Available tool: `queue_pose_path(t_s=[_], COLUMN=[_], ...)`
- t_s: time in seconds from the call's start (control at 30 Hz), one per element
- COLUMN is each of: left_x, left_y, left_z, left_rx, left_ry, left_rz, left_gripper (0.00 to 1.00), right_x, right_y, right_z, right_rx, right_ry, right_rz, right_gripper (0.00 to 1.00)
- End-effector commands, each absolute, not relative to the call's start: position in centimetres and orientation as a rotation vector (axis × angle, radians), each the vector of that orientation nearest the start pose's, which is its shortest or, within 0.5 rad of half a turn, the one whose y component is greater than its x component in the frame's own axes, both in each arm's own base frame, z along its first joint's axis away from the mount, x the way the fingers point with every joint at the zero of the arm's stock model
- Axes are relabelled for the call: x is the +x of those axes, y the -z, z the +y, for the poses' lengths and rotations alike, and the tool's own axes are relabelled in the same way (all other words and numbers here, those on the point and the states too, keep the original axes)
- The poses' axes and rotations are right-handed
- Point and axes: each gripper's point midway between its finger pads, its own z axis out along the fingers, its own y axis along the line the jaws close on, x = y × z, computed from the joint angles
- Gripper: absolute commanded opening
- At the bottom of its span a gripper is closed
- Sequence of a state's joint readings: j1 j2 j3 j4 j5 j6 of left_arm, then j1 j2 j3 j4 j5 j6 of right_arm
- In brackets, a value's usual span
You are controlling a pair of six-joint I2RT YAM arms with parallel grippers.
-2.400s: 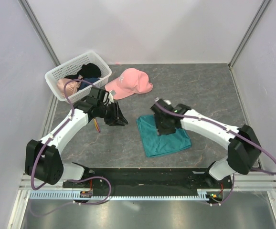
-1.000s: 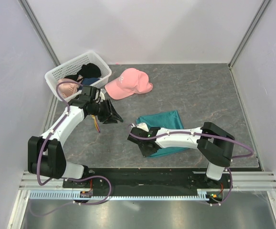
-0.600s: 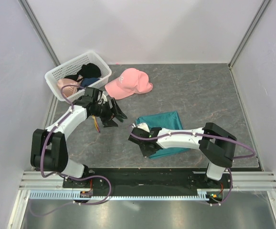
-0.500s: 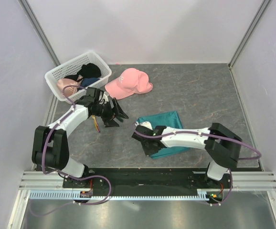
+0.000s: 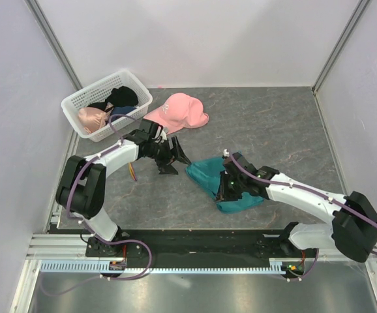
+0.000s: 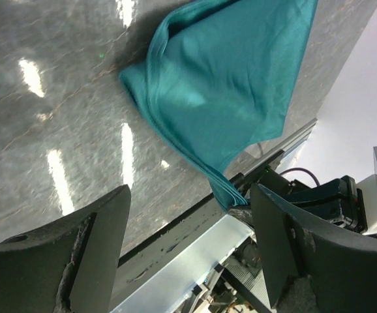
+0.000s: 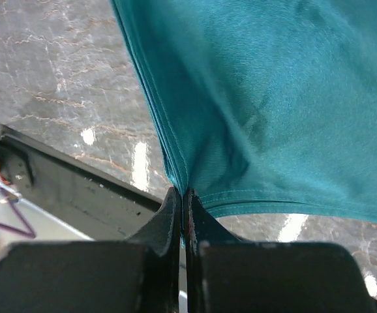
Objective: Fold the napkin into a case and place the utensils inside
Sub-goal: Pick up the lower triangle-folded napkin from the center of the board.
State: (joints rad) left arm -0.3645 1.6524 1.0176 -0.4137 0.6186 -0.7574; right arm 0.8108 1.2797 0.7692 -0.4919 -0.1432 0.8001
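Observation:
The teal-green napkin lies folded in layers on the grey table, right of centre. My right gripper is shut on its near corner. In the right wrist view the layered edges of the napkin gather into the pinched jaws of that gripper. My left gripper stands wide open just left of the cloth, nothing between its fingers. The left wrist view shows the napkin ahead, apart from that gripper. One slim orange-and-purple utensil lies under my left arm.
A pink baseball cap sits behind the left gripper. A white plastic basket with clothes stands at the back left. The black rail runs along the near table edge. Walls close in the table on three sides.
My right gripper has shut on the napkin's near corner and drawn it rightwards, bunching the cloth. The left gripper has opened wide and swung right toward the napkin.

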Motion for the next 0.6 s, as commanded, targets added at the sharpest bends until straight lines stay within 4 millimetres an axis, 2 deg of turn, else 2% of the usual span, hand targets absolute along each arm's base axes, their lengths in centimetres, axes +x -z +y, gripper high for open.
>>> queue_pose_path(t_s=[0.0, 0.23, 0.43, 0.57], left_x=[29.9, 30.2, 29.6, 29.2], left_y=[-8.7, -7.5, -6.1, -5.0], left_z=[-25.4, -26.2, -27.0, -27.7], left_rx=[-0.333, -0.364, -0.373, -0.370], left_ry=[1.122, 1.091, 1.046, 1.012], left_rz=[2.767, 2.799, 2.846, 2.878], left_gripper=[0.81, 0.82, 0.81, 0.77], right_x=[16.3, 16.0, 16.7, 17.1], right_y=[-9.3, -9.0, -10.3, -11.2], right_z=[24.8, 23.3, 23.1, 23.0], right_rx=[0.030, 0.110, 0.150, 0.166], right_ry=[-0.893, -0.950, -1.008, -1.043], right_rz=[2.716, 2.702, 2.665, 2.640], right_gripper=[0.00, 0.00, 0.00, 0.00])
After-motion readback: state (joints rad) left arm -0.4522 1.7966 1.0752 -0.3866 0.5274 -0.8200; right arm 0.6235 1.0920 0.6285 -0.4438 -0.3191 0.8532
